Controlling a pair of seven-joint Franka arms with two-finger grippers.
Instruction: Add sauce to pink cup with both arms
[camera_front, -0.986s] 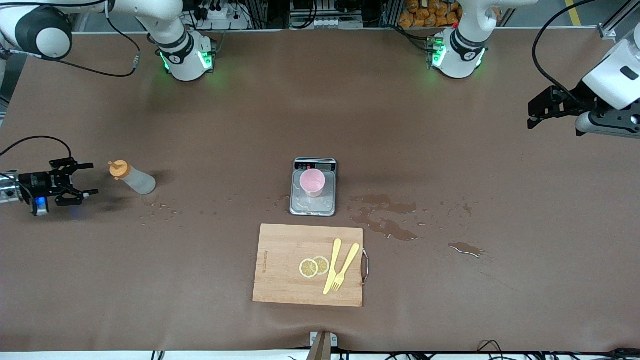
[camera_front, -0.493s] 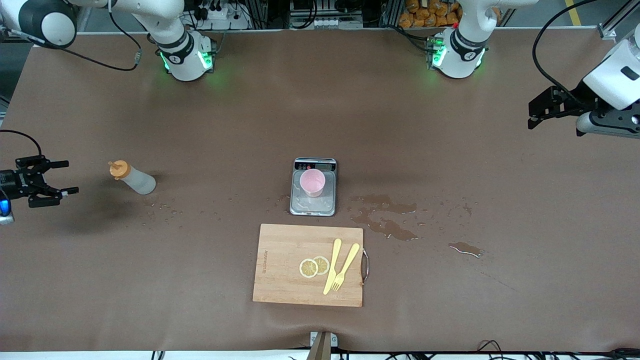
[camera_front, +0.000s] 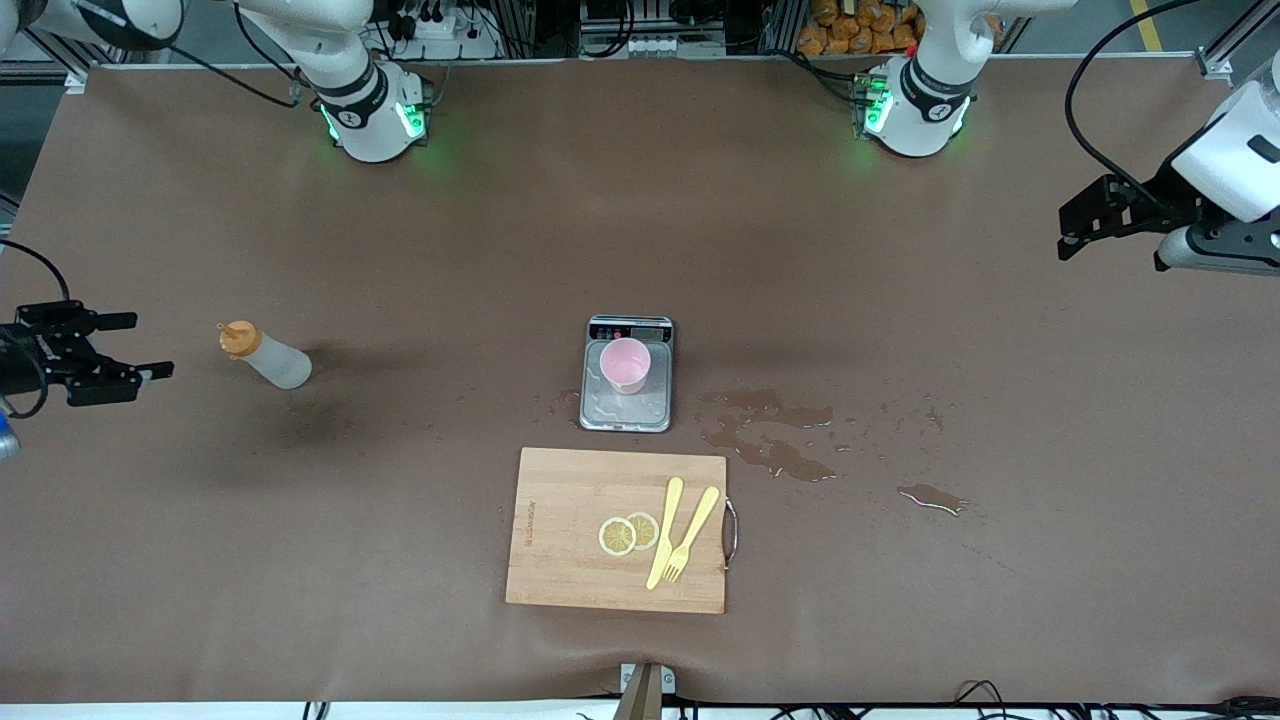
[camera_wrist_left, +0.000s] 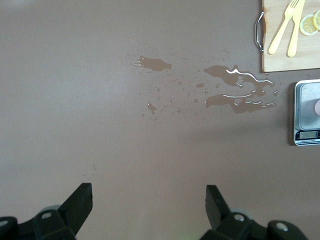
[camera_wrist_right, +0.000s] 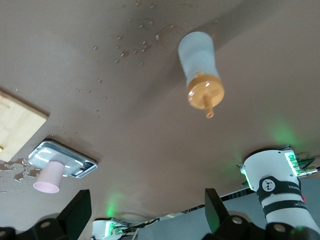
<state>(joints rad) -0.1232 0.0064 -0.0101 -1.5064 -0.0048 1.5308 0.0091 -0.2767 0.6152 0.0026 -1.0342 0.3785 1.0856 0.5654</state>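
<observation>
The sauce bottle (camera_front: 265, 357), translucent with an orange nozzle cap, stands on the table toward the right arm's end; it also shows in the right wrist view (camera_wrist_right: 200, 70). My right gripper (camera_front: 150, 346) hangs open high above the table, well back from the bottle, with nothing between its fingers (camera_wrist_right: 75, 212). The pink cup (camera_front: 625, 365) stands on a small scale (camera_front: 627, 412) at mid-table and appears in the right wrist view as well (camera_wrist_right: 49, 177). My left gripper (camera_front: 1066, 232) waits open and empty in the air over the left arm's end of the table (camera_wrist_left: 148, 200).
A wooden cutting board (camera_front: 560, 530) with two lemon slices (camera_front: 628, 533), a yellow knife and a fork (camera_front: 685, 545) lies nearer to the front camera than the scale. Brown puddles (camera_front: 770, 440) and droplets spread between the scale and the left arm's end.
My right gripper has drawn back from the bottle toward the table's end and turned a little, still open. The left arm has hardly moved. Bottle and cup stay put.
</observation>
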